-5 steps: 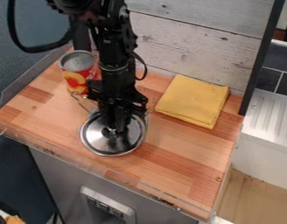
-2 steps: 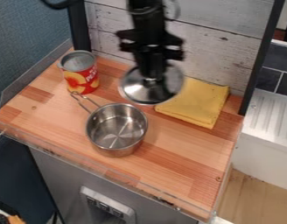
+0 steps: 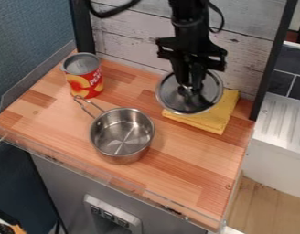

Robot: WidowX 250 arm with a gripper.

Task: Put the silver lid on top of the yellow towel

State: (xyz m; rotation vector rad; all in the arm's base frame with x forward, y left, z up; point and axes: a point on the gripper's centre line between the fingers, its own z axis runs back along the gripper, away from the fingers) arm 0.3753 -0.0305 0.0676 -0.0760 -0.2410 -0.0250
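Holding the silver lid (image 3: 171, 96) by its knob in the end effector (image 3: 190, 86), above the left part of the yellow towel (image 3: 208, 120) on the bench (image 3: 183, 157). Best to ease slightly right, lower gently and level, then release only after feeling full support from the cloth.

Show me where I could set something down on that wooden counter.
The roomiest bare patch of counter lies between the pot, the yellow towel and the front edge. Another lies between the can, the pot and the left edge. It's crowded at the towel, where the hand holds the silver lid above it.
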